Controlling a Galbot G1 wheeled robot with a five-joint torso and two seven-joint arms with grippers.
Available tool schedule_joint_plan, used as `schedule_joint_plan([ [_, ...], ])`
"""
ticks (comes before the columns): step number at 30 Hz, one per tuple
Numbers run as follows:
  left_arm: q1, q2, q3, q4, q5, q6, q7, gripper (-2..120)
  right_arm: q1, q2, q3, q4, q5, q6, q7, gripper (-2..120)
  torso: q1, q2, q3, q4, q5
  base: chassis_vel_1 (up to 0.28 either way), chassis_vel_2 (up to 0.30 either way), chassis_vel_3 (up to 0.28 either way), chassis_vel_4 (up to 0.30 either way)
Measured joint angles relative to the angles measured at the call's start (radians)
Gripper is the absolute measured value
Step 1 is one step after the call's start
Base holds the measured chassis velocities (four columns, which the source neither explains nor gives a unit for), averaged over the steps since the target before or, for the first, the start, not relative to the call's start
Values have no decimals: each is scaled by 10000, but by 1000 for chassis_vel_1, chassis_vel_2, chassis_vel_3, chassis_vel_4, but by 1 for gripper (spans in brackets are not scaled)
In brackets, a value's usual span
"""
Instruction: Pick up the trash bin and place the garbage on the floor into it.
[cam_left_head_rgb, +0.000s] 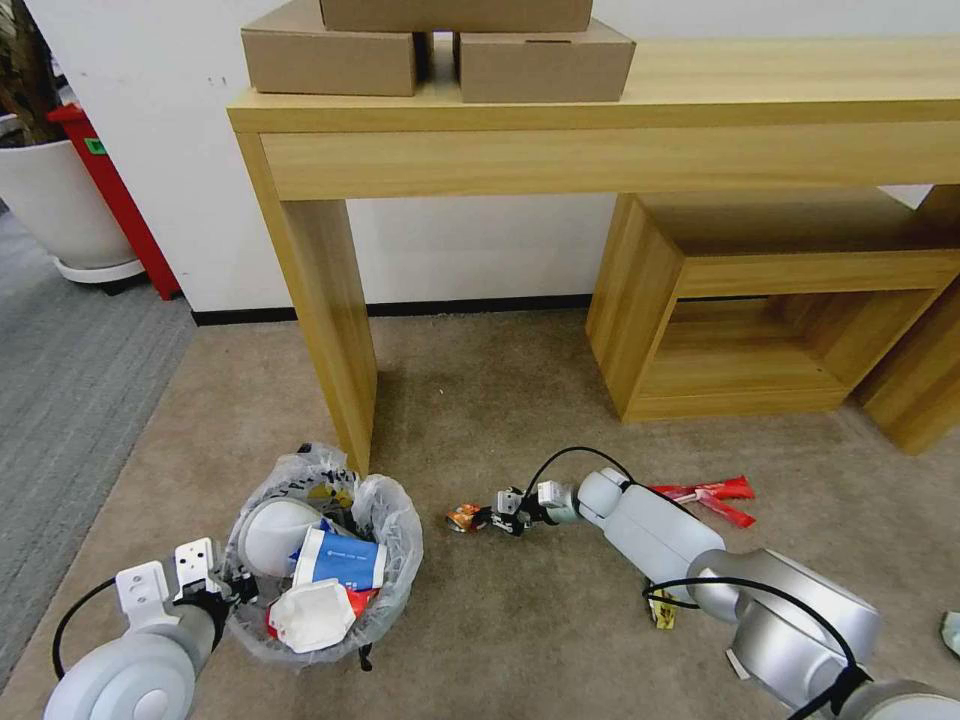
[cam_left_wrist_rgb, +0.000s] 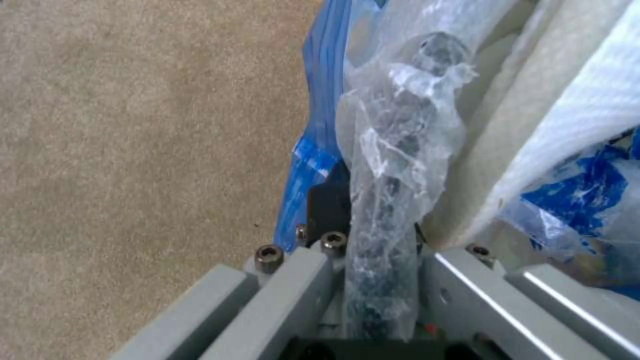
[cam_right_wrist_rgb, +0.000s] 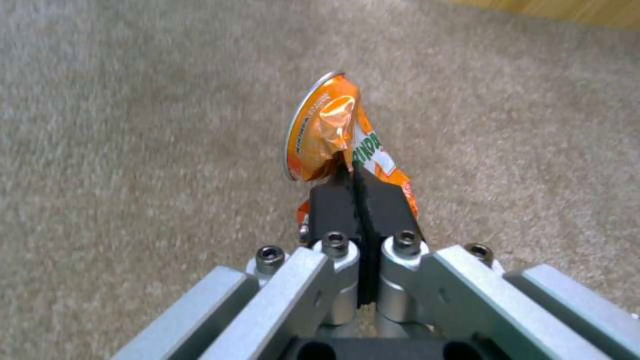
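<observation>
The trash bin (cam_left_head_rgb: 385, 520), lined with a crinkly whitish bag, sits low at the left on the beige floor (cam_left_head_rgb: 500, 400). It holds a white slipper (cam_left_head_rgb: 270, 535), a blue-white carton (cam_left_head_rgb: 340, 560) and crumpled white paper (cam_left_head_rgb: 310, 615). My left gripper (cam_left_head_rgb: 232, 592) (cam_left_wrist_rgb: 380, 210) is shut on the bin's bag-wrapped rim (cam_left_wrist_rgb: 400, 125). Just right of the bin, my right gripper (cam_left_head_rgb: 492, 519) (cam_right_wrist_rgb: 360, 192) is shut on a crushed orange can (cam_left_head_rgb: 463, 517) (cam_right_wrist_rgb: 330, 130), held low over the carpet. More garbage lies on the floor: red wrappers (cam_left_head_rgb: 712, 496) beyond my right forearm and a small yellow scrap (cam_left_head_rgb: 662, 610) under it.
A wooden desk leg (cam_left_head_rgb: 330, 330) stands right behind the bin. A low wooden shelf unit (cam_left_head_rgb: 760, 300) stands under the desk at the right. Cardboard boxes (cam_left_head_rgb: 440, 50) sit on the desk. Grey striped carpet (cam_left_head_rgb: 70, 380) and a white planter (cam_left_head_rgb: 60, 200) lie at the left.
</observation>
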Motion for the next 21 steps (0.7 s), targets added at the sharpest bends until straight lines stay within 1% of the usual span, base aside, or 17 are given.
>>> schedule_joint_plan([
  [1,26,-27,-6,-12,-14,-2,-18,0,-56,-120,94,249,138,-1,-26,0,0,0,0,1,1,0,0,0,0],
  [2,26,-27,-6,-12,-14,-2,-18,0,-56,-120,94,249,138,-1,-26,0,0,0,0,1,1,0,0,0,0],
  [3,41,-52,-6,-27,-59,-3,-67,0,-104,-239,200,534,271,-31,-127,0,0,1,0,0,0,0,0,0,0],
  [4,60,-76,3,-60,-131,-3,-128,0,-195,-473,441,1155,464,-110,-243,0,0,0,0,1,1,0,0,0,0],
  [5,60,-76,3,-60,-131,-3,-128,0,-195,-473,441,1155,464,-110,-243,0,0,0,0,1,1,0,0,0,0],
  [7,91,-82,3,-114,-206,-3,-190,0,-317,-812,717,1898,778,-173,-338,0,0,0,0,3,2,0,0,0,0],
  [8,91,-82,3,-114,-206,-3,-190,0,-317,-812,717,1898,778,-173,-338,0,0,0,0,3,2,0,0,0,0],
  [9,161,-56,-32,-203,-333,1,-248,0,-473,-1199,1022,2701,1069,-280,-394,0,-1,0,0,3,-1,0,0,0,0],
  [10,206,-22,-72,-256,-398,10,-266,0,-569,-1459,1217,3162,1210,-318,-414,0,-1,0,0,2,1,0,0,0,0],
  [11,291,112,-204,-401,-570,22,-331,0,-773,-2056,1672,4036,1399,-324,-467,0,0,2,-1,-1,2,0,0,0,0],
  [12,291,112,-204,-401,-570,22,-331,0,-773,-2056,1672,4036,1399,-324,-467,0,0,2,-1,-1,2,0,0,0,0],
  [14,336,301,-345,-569,-865,22,-451,0,-1044,-2715,2241,5054,1735,-385,-478,0,0,3,-1,-5,1,0,0,0,0],
  [15,349,361,-386,-614,-962,21,-474,0,-1122,-2891,2400,5375,1955,-430,-464,0,0,3,0,-5,3,0,0,0,0],
  [16,349,361,-386,-614,-962,21,-474,0,-1122,-2891,2400,5375,1955,-430,-464,0,0,3,0,-5,3,0,0,0,0],
  [18,412,477,-473,-715,-1111,13,-552,0,-1318,-3267,2814,6225,2425,-498,-370,0,0,3,-1,-2,2,0,0,0,0],
  [20,427,490,-484,-732,-1127,13,-554,0,-1353,-3323,2891,6367,2503,-499,-356,0,-1,3,-1,-1,2,0,0,0,0],
  [21,460,512,-507,-778,-1180,13,-566,0,-1443,-3459,3093,6798,2773,-516,-309,0,0,2,-1,0,1,0,0,0,0],
])
